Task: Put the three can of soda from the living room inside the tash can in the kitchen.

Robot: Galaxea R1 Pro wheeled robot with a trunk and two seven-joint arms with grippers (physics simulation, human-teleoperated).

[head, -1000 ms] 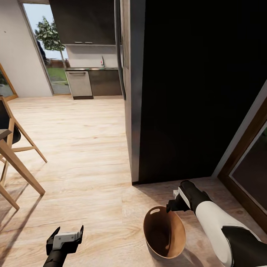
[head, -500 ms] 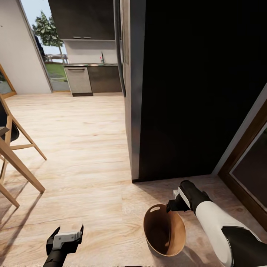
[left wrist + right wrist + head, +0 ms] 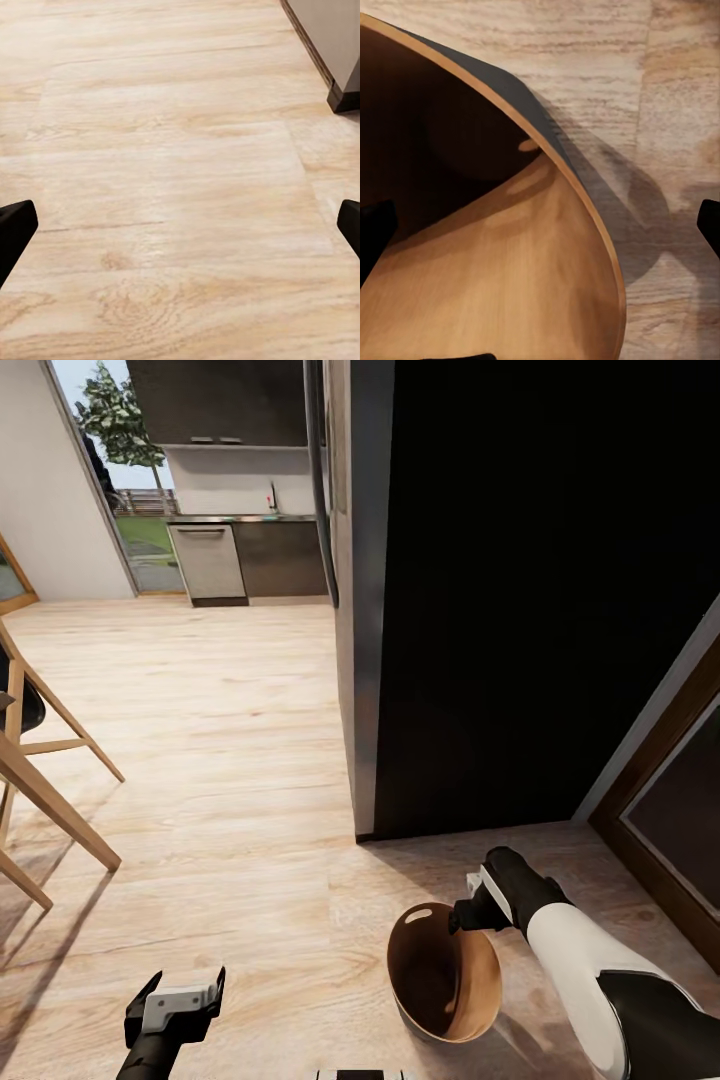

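The tash can [image 3: 440, 985] stands on the wood floor near the dark cabinet's corner, brown inside and with an oval cut-out by its rim. My right gripper [image 3: 463, 917] sits at the bin's far rim. In the right wrist view the rim [image 3: 585, 202] runs between the widely spread fingers of the right gripper [image 3: 540, 225], one finger inside the wall and one outside, not closed on it. My left gripper [image 3: 175, 993] hangs open over bare floor, as the left wrist view also shows for the left gripper [image 3: 180, 232]. The cans of soda are out of view.
A tall black cabinet block [image 3: 520, 590] rises just beyond the bin. A dark framed door [image 3: 680, 800] is to the right. Wooden chair legs [image 3: 50, 790] stand at the left. The kitchen counter with a steel dishwasher front [image 3: 208, 562] lies far ahead across the open wood floor.
The whole picture has slid upward a little, so the camera has moved. The bin shifted with the floor, while both grippers keep their places in the view.
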